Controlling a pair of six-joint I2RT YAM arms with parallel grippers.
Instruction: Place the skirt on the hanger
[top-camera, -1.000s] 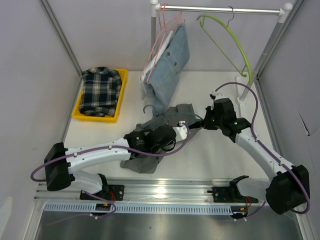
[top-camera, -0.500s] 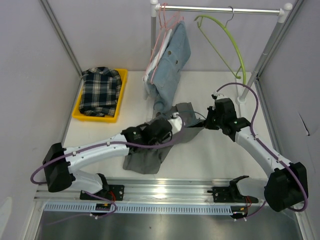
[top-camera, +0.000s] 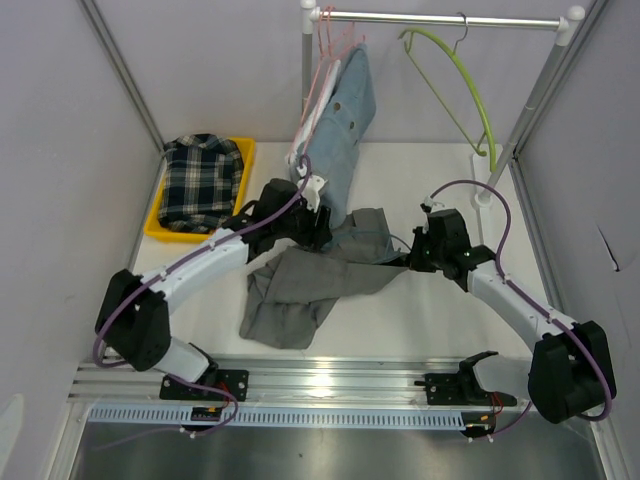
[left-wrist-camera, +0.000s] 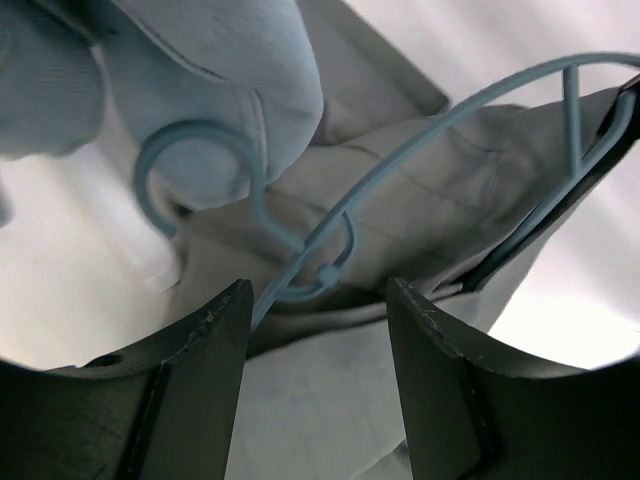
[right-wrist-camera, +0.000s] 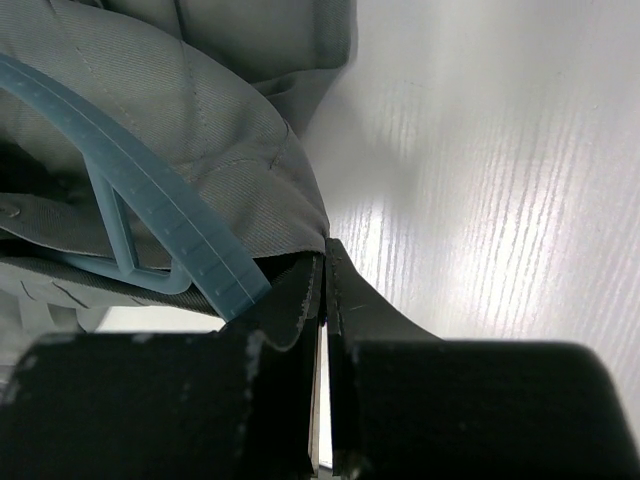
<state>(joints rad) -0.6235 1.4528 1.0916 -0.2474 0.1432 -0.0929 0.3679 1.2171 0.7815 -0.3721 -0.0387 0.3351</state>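
slippage worries me: my left gripper (left-wrist-camera: 318, 300) gapes astride the hanger (left-wrist-camera: 440, 120) neck, my right gripper (right-wrist-camera: 325, 265) pinches the skirt (top-camera: 300, 290) lying on the table (top-camera: 420, 190); a tug could strip cloth off the hanger.

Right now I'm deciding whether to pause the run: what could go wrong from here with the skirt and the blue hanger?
1. The left gripper stands open in front of the blue hanger, whose hook lies right by the denim garment; closing there might catch denim.
2. The right gripper is shut on just the edge of the grey skirt; a lift might slip it free.
3. Much of the skirt lies loose on the table and could drag off the hanger.
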